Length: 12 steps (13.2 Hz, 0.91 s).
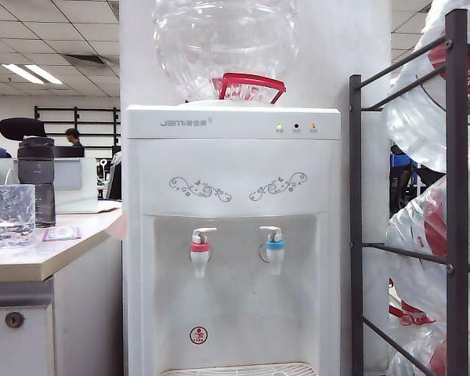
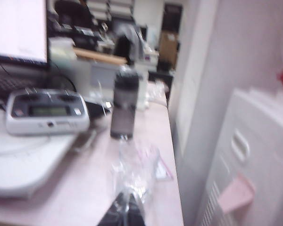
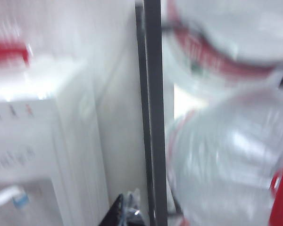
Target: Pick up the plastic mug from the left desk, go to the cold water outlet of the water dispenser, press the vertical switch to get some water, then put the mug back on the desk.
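Hanging well above the beige surface [image 2: 146, 188], the left claw [image 2: 123, 209] shows its two dark fingertips pressed together, clenched on nothing. Just beyond them the plastic mug [image 2: 134, 167] stands on the left desk, clear and crinkled, apart from the tips as far as the blur lets one tell. Farther along the same surface stands a smoky-grey bottle [image 2: 123, 106] with a black cap, and beside it a grey device with a small display in front of a monitor [image 2: 19, 30]. A pink card [image 2: 162, 170] lies near the mug.

The right claw [image 3: 125, 214] shows only dark fingertips at the edge of its blurred wrist view; it is clenched on nothing. It hangs between the water dispenser [image 3: 47, 155] and a dark metal rack [image 3: 152, 108] stacked with large water jugs [image 3: 226, 160].

From the exterior camera neither claw shows. The mug [image 1: 9, 217] sits upright on the desk [image 1: 39, 258], left of the dispenser [image 1: 232, 196]. The cold water outlet [image 1: 275, 252], with its light-blue collar, is the right-hand tap; its vertical switch [image 1: 271, 232] is on top. The red-collared tap [image 1: 200, 254] hangs to its left. An upturned jug [image 1: 225, 47] sits on the machine.
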Tool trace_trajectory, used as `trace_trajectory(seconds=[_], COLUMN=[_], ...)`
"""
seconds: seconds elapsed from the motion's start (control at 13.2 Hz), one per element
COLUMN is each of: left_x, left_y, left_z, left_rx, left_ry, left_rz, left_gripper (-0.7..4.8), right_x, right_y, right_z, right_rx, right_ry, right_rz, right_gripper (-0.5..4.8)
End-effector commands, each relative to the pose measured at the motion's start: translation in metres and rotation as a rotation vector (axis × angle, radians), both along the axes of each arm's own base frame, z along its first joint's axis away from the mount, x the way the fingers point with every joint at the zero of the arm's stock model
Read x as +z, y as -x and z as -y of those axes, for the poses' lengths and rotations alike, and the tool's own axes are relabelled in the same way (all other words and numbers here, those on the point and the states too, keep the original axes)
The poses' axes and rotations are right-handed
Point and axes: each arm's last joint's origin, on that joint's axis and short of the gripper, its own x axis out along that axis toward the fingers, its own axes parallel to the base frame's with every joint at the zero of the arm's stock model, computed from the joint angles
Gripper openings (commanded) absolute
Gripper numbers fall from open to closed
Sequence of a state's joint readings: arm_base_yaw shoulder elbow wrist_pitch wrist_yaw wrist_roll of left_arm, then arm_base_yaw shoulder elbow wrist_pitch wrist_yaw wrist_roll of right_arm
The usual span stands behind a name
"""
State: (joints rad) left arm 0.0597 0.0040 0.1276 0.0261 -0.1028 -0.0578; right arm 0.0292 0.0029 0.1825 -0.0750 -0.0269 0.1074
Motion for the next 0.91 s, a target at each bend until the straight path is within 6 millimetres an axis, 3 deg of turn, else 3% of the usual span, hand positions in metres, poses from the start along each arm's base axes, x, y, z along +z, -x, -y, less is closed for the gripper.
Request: trace_trajectory(seconds=[0.08, 0.15, 0.23, 0.38, 0.45, 0.61, 0.83, 0.91], left_x=[0.023, 0.033, 0.038, 0.031, 0.028, 0.009, -0.014, -0.033], left_y=[0.001, -0.009, -0.03, -0.06, -0.066, -0.096, -0.126, -0.144], left_z=[0.0, -0.002, -0.003, -0.006, -0.007, -0.008, -0.01, -0.011], left_rx=[0.017, 0.044, 0.053, 0.081, 0.092, 0.099, 0.094, 0.094], left_ry=[0.006, 0.011, 0.014, 0.057, 0.076, 0.115, 0.115, 0.115], left_rz=[-0.009, -0.055, -0.075, -0.113, -0.124, -0.184, -0.188, -0.215], left_gripper=[-0.06, -0.06, -0.06, -0.06, -0.06, -0.06, -0.06, 0.6], right_x=[0.036, 0.06, 0.094, 0.126, 0.131, 0.154, 0.154, 0.151], right_y=[0.014, 0.015, 0.004, -0.025, -0.031, -0.053, -0.066, -0.068], right_z=[0.0, 0.0, -0.003, -0.01, -0.011, -0.018, -0.037, -0.048], right_rx=[0.0, 0.005, 0.115, 0.313, 0.339, 0.472, 0.578, 0.607], right_ry=[-0.005, -0.004, 0.02, 0.036, 0.041, 0.109, 0.126, 0.126], right_rz=[0.019, 0.013, -0.013, -0.066, -0.071, -0.048, -0.045, -0.064], right_gripper=[-0.05, -0.05, -0.05, -0.05, -0.05, -0.05, -0.05, -0.05])
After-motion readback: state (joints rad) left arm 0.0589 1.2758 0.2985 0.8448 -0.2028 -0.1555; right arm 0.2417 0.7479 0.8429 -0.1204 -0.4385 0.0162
